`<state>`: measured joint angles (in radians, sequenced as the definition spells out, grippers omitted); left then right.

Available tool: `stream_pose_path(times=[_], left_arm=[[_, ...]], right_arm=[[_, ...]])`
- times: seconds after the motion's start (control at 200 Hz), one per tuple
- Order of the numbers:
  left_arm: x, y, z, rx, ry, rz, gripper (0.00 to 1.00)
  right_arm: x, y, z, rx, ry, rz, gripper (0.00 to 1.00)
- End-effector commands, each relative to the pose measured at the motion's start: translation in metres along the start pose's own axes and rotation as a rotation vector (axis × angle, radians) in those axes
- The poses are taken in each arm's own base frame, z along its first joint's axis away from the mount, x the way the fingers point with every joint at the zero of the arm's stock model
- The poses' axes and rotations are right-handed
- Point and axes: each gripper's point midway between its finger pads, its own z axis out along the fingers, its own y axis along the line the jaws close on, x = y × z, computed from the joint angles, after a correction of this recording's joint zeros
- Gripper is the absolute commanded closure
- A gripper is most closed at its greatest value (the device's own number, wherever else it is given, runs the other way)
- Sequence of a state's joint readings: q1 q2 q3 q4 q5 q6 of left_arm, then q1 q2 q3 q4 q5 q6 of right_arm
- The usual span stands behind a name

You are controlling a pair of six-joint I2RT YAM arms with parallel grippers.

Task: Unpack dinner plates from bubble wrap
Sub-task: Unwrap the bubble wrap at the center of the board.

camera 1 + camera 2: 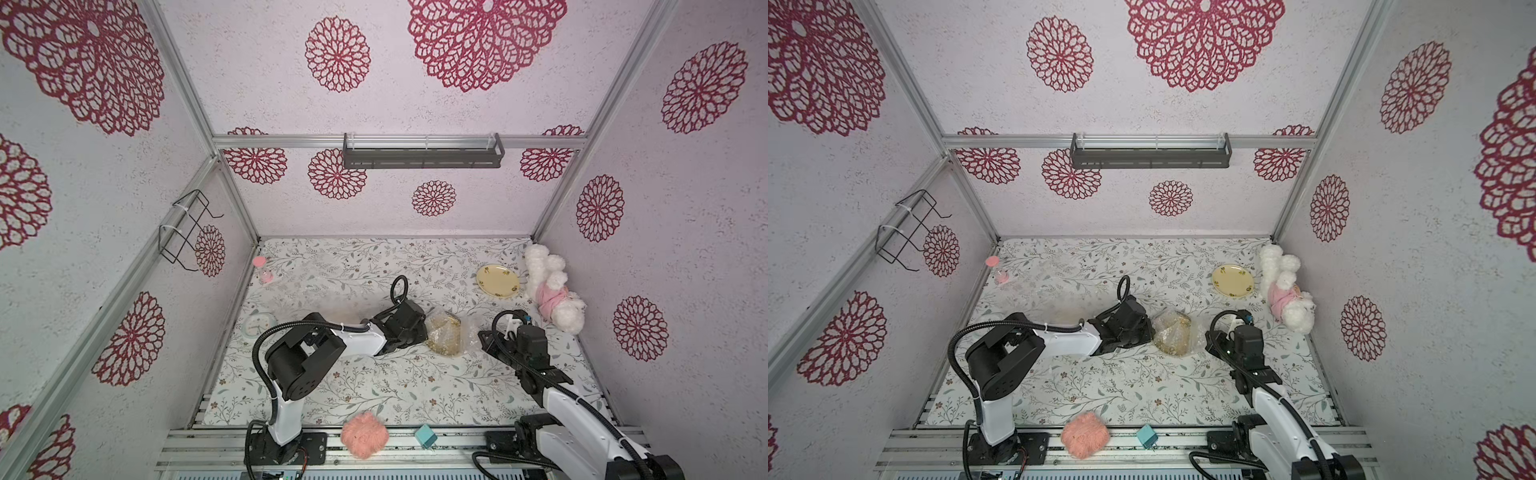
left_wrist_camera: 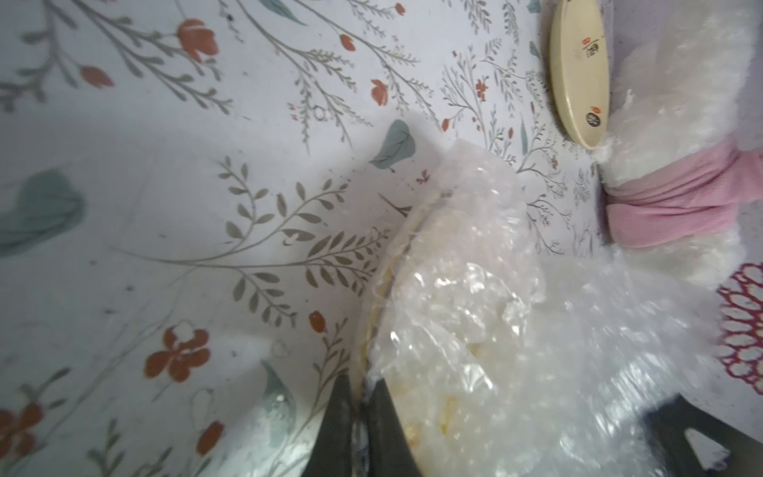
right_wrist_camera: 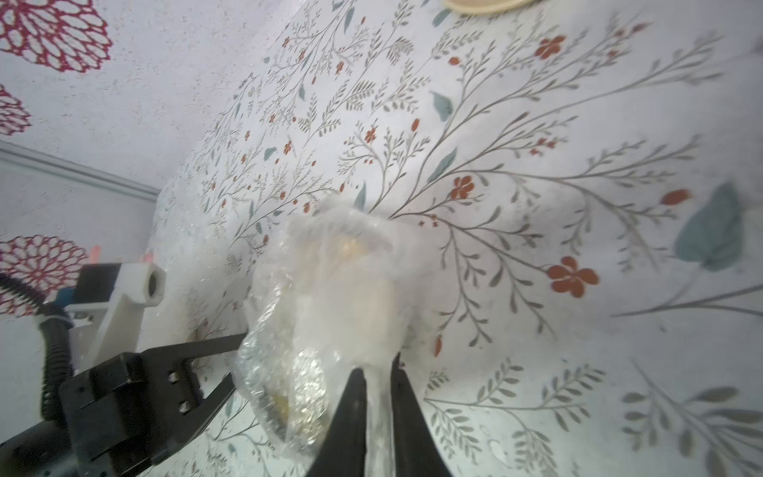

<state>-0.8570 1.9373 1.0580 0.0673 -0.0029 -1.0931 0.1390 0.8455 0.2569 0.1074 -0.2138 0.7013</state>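
Bubble wrap [image 1: 457, 328] loosely covers a yellow plate [image 1: 444, 347] on the table [image 1: 395, 386], between both claws. Left claw [image 2: 361, 404] is clamped tight on the plate's rim. Right claw [image 3: 377, 382] stands slightly parted with film running between its fingers; whether it pinches, I cannot tell. A cream plate [image 1: 498, 281] lies bare, well apart, beside a plush toy [image 1: 552, 291].

At table [image 1: 374, 386] centre: bubble-wrapped plate [image 1: 444, 336], left gripper [image 1: 424, 334] at its 9 o'clock, right gripper [image 1: 483, 337] at its 3. Bare plate [image 1: 498, 281] at 1 o'clock, plush toy [image 1: 552, 291] just beside, at 2. Clock [image 1: 258, 326] at 9, hourglass [image 1: 262, 270] at 10. On the front rail [image 1: 208, 446] at 6: yarn ball [image 1: 365, 434], small box [image 1: 426, 436] at its 3.
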Motion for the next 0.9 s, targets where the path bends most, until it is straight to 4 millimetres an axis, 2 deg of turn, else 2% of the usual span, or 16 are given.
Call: stream_pose_path(times=[0.0, 0.06, 0.165, 0.305, 0.455, 0.555, 0.645, 0.766, 0.826, 0.896], left_arm=[[-0.003, 0.014, -0.002, -0.06, -0.022, 0.005, 1.0], [-0.004, 0.014, -0.002, -0.06, -0.024, 0.004, 1.0], [-0.006, 0.015, -0.002, -0.065, -0.029, 0.003, 1.0], [-0.007, 0.016, -0.004, -0.067, -0.031, 0.001, 1.0], [-0.01, 0.017, -0.005, -0.068, -0.037, 0.003, 1.0], [-0.012, 0.018, -0.003, -0.068, -0.036, 0.002, 1.0], [-0.015, 0.018, -0.003, -0.069, -0.039, 0.001, 1.0], [-0.018, 0.016, -0.002, -0.067, -0.043, 0.0, 1.0], [-0.018, 0.015, -0.002, -0.068, -0.043, 0.003, 1.0], [-0.018, 0.014, -0.002, -0.068, -0.043, 0.005, 1.0]], right_arm=[[-0.016, -0.011, -0.01, 0.081, -0.077, 0.024, 0.74], [-0.021, -0.01, -0.016, 0.097, -0.087, 0.013, 0.67], [-0.031, -0.004, -0.029, 0.112, -0.108, -0.015, 0.6], [-0.046, 0.014, -0.041, 0.101, -0.103, -0.067, 0.5], [-0.055, 0.045, -0.036, 0.038, -0.018, -0.107, 0.41], [-0.056, 0.072, -0.027, -0.023, 0.043, -0.13, 0.4], [-0.05, 0.097, -0.016, -0.065, 0.098, -0.16, 0.4], [-0.028, 0.125, 0.003, -0.139, 0.17, -0.152, 0.4], [-0.017, 0.127, 0.011, -0.164, 0.194, -0.119, 0.4], [-0.007, 0.118, 0.018, -0.155, 0.211, -0.09, 0.4]])
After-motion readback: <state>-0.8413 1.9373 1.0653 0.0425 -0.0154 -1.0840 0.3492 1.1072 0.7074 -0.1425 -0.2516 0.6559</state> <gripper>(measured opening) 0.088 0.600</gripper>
